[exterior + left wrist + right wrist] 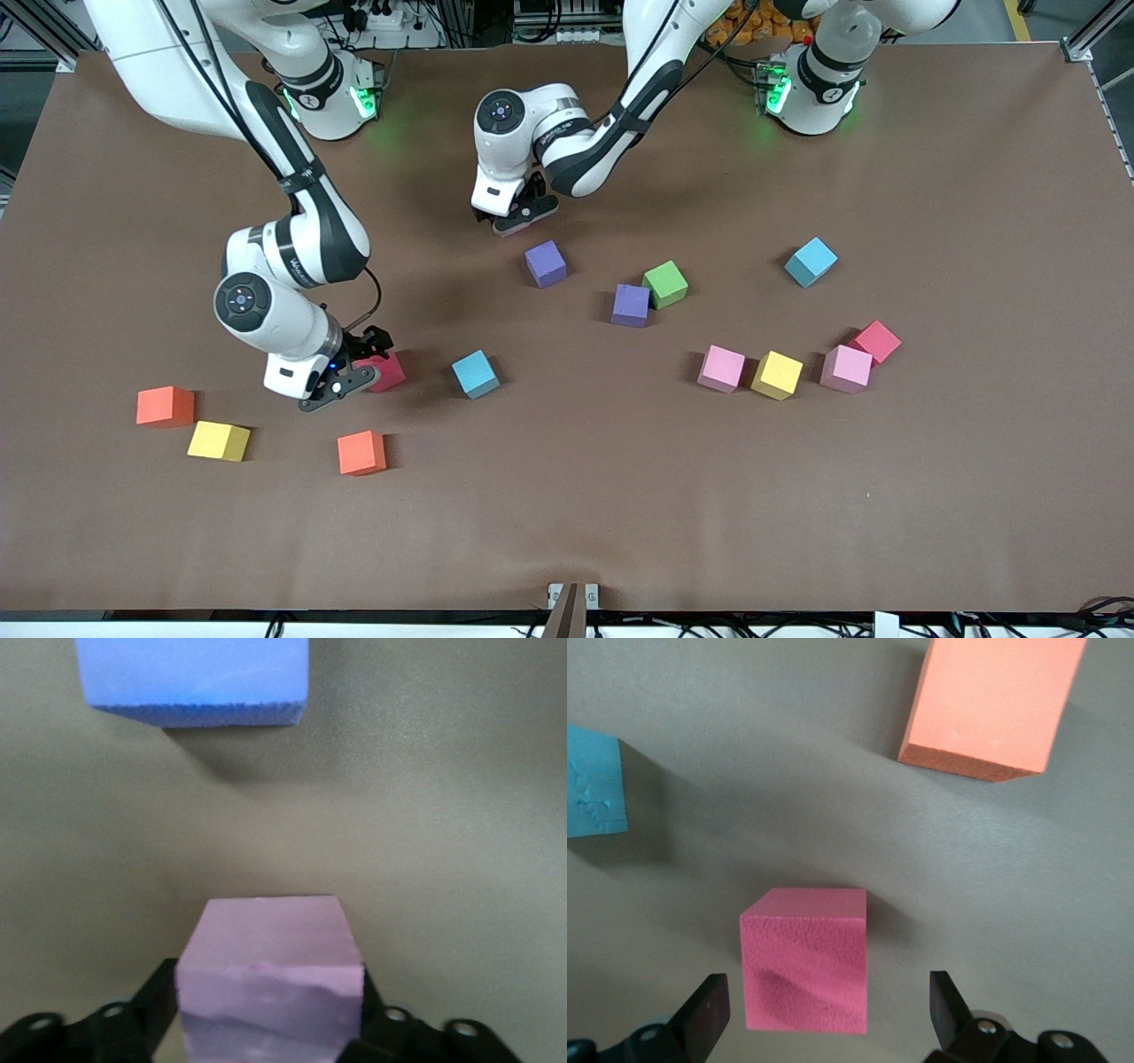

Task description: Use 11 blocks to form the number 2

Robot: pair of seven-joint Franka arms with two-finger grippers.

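On table: blocks (776, 375) scattered, no digit begun.
Left gripper (514, 219): my jaws closing around pink block (268, 979).
Right gripper (354, 372): wide around red block (804, 957).

text: none legible | labels: none | numbers: none | blocks: unmarked | arms: markings too small to read

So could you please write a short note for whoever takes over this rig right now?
Left gripper: fingers closing around a pink block, low at the table's middle, near the arm bases.
Right gripper: open, fingers either side of a deep pink block on the table, not gripped.
The other blocks lie scattered singly: purple block just in front of the left gripper, orange block and blue block near the right gripper.
Done: no digit started.
Left: build the whole 2.
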